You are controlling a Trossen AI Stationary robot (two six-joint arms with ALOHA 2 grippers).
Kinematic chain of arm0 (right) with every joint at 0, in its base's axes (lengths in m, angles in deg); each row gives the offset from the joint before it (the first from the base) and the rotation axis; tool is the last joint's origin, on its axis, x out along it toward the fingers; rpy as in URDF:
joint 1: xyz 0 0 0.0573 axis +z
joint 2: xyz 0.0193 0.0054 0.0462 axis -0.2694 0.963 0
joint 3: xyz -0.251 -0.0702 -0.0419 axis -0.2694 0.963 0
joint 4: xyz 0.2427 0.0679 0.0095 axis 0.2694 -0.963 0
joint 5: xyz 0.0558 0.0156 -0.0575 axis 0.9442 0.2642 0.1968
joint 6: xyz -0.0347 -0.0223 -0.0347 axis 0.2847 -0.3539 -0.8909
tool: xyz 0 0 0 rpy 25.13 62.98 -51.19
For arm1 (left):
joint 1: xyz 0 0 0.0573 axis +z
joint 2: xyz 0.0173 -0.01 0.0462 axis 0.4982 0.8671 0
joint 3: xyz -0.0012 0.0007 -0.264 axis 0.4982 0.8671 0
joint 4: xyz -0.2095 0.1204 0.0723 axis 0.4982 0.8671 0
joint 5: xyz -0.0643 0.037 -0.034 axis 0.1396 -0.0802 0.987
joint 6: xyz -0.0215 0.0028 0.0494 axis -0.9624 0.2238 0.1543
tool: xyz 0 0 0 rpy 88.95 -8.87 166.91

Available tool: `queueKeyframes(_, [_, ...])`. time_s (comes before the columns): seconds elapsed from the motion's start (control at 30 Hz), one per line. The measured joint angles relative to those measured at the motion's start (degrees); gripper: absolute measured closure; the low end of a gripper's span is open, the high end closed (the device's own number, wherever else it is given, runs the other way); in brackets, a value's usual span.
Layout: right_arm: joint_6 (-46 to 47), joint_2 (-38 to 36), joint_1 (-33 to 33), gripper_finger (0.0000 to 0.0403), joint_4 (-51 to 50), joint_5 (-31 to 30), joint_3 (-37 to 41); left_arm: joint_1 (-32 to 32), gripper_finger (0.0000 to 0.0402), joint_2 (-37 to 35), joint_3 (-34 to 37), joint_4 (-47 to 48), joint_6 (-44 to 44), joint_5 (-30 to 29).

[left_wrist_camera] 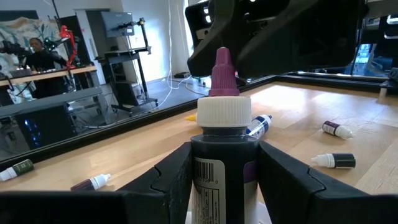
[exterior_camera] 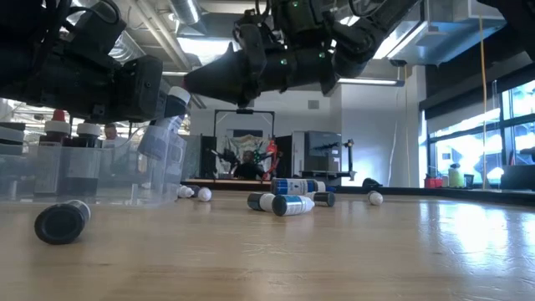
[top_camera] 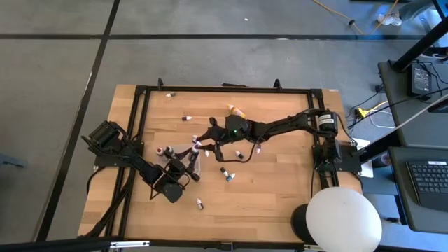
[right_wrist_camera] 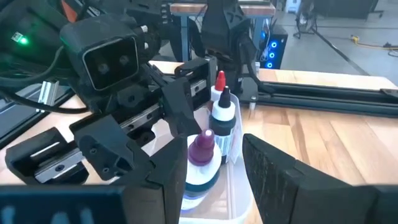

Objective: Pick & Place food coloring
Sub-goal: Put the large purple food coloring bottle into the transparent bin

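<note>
- The left gripper (left_wrist_camera: pixel 224 186) is clenched on a dark food coloring bottle (left_wrist_camera: pixel 224 162) with a white cap and purple tip, held upright, long axis vertical.
- It sits at the worktop's (top_camera: pixel 266 203) left side, right at the clear tray (right_wrist_camera: pixel 239 186), which already holds other upright bottles (right_wrist_camera: pixel 222 121).
- The right gripper (top_camera: pixel 203 145) hovers just beside it, over the tray; its fingers stand apart with nothing visibly between them.
- The left arm is the one carrying; the tray lies directly beneath.
- Loose bottles (top_camera: pixel 227 175) lie on their sides mid-worktop, nearer the right arm.
</note>
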Motion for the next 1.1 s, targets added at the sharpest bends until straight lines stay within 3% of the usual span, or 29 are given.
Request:
queueKeyframes(0.83, [1.6,0.1,1.1,0.0245,1.8,1.4,0.0,0.0,0.0242,0.0,0.0,0.0,0.0,0.0])
queueKeyframes(1.1, [3.1,4.2,1.0,0.0245,5.6,0.0,-1.1,0.0,0.0243,0.0,-0.1,-0.2,0.0,0.0])
